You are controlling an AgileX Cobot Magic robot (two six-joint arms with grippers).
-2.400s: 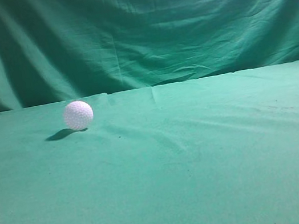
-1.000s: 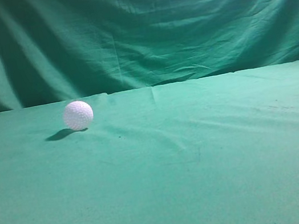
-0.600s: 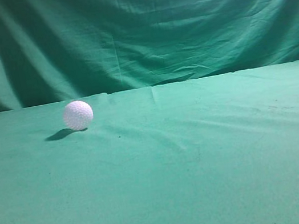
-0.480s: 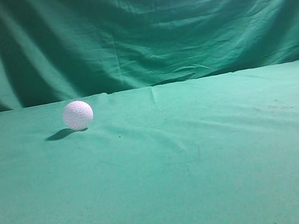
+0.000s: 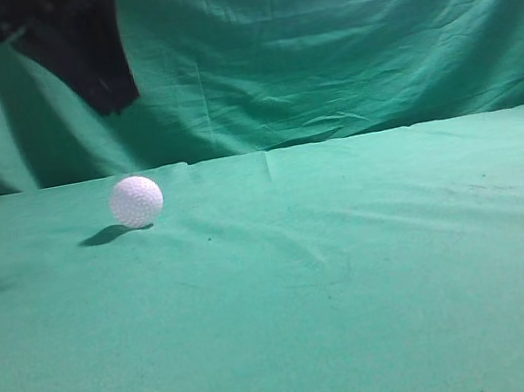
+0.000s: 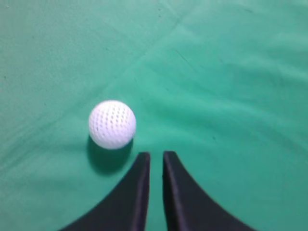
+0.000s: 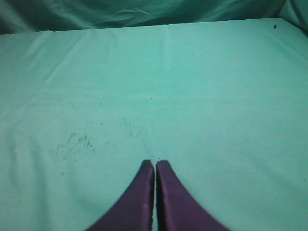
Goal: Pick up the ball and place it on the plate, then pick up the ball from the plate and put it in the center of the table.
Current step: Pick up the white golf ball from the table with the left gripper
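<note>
The ball (image 5: 136, 201), white and dimpled, rests on the teal table (image 5: 358, 280) at the back left. My left gripper (image 5: 114, 102) hangs in the air above the ball, a little to its left. In the left wrist view the ball (image 6: 112, 124) lies just ahead and left of the black jaws (image 6: 156, 155), which are empty with only a narrow slit between them. My right gripper (image 7: 155, 162) is shut and empty over bare cloth; it does not show in the exterior view. No plate is in view.
A darker green curtain (image 5: 315, 34) hangs behind the table's far edge and also shows in the right wrist view (image 7: 120, 12). The cloth has shallow wrinkles and faint dark specks (image 7: 74, 142).
My left gripper has come into the exterior view from the top left and now hangs above the ball. The ball has not moved.
</note>
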